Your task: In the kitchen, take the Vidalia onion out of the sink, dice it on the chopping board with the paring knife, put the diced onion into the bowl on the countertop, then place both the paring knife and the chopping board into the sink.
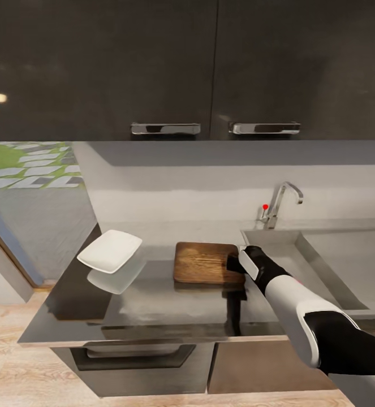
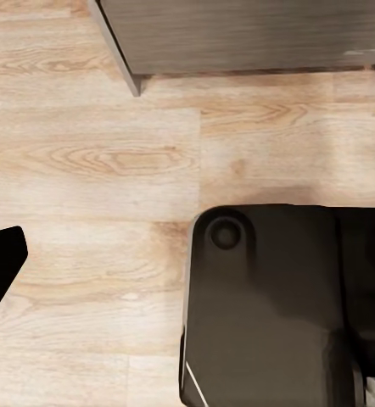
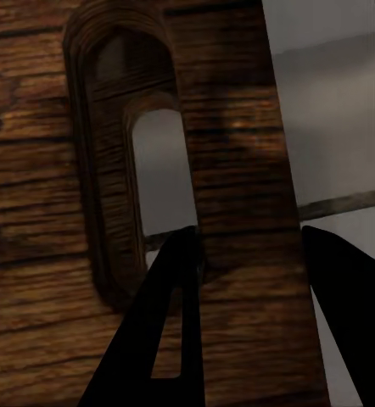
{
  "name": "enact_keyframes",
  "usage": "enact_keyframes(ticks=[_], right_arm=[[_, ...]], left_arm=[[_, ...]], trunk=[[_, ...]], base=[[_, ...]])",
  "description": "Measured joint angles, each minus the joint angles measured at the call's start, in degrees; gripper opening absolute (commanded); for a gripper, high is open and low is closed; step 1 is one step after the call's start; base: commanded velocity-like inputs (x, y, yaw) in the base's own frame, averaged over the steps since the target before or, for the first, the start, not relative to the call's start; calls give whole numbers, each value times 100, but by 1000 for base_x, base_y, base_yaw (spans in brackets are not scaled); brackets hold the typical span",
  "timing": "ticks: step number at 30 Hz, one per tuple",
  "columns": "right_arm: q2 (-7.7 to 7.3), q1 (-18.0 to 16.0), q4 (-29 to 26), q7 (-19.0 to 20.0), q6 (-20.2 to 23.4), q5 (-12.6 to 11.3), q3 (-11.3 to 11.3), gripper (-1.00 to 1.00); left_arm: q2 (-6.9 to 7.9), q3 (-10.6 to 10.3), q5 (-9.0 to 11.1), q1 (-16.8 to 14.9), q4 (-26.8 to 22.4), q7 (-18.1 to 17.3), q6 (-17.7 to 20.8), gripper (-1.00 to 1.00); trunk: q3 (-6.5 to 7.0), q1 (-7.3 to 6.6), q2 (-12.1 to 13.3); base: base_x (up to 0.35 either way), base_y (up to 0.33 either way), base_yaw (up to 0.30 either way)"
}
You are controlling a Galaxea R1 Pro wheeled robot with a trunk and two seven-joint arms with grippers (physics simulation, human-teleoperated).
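The dark brown chopping board (image 1: pixel 204 263) lies on the grey countertop (image 1: pixel 153 305), just left of the sink (image 1: pixel 323 265). My right gripper (image 1: pixel 235 263) is at the board's sink-side end. In the right wrist view the gripper (image 3: pixel 249 233) is shut on the chopping board (image 3: pixel 60 203). One finger (image 3: pixel 175 322) sits in the oval handle slot and the other is outside the board's edge. The white bowl (image 1: pixel 109 250) stands at the counter's left end. The onion and the paring knife are out of view. One finger (image 2: pixel 2 259) of my left gripper hangs over the wood floor, set wide.
A chrome tap (image 1: pixel 280 203) with a red-tipped lever stands behind the sink. Dark upper cabinets (image 1: pixel 164 68) hang over the counter. The counter's left end borders a glass opening (image 1: pixel 34 215). The robot's dark base (image 2: pixel 272 305) is below the left wrist.
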Motion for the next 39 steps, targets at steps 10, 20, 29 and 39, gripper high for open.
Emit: enact_keyframes(ticks=[10, 20, 29, 39], right_arm=[[-30, 0, 103, 19, 24, -9, 7, -100], [-35, -4, 177, 23, 16, -16, 5, -100], [-37, -4, 176, 22, 16, -26, 5, -100], [-41, 0, 274, 15, 37, 30, 20, 100]], left_arm=[[0, 6, 4, 0, 0, 1, 5, 100], [0, 4, 4, 0, 7, 1, 5, 100], [0, 5, 4, 0, 10, 1, 10, 100], [0, 7, 5, 0, 75, 1, 14, 100]], trunk=[[0, 0, 0], [2, -1, -3], [2, -1, -3], [0, 0, 0]], base=[[6, 5, 0], [0, 0, 0], [0, 0, 0], [0, 0, 0]])
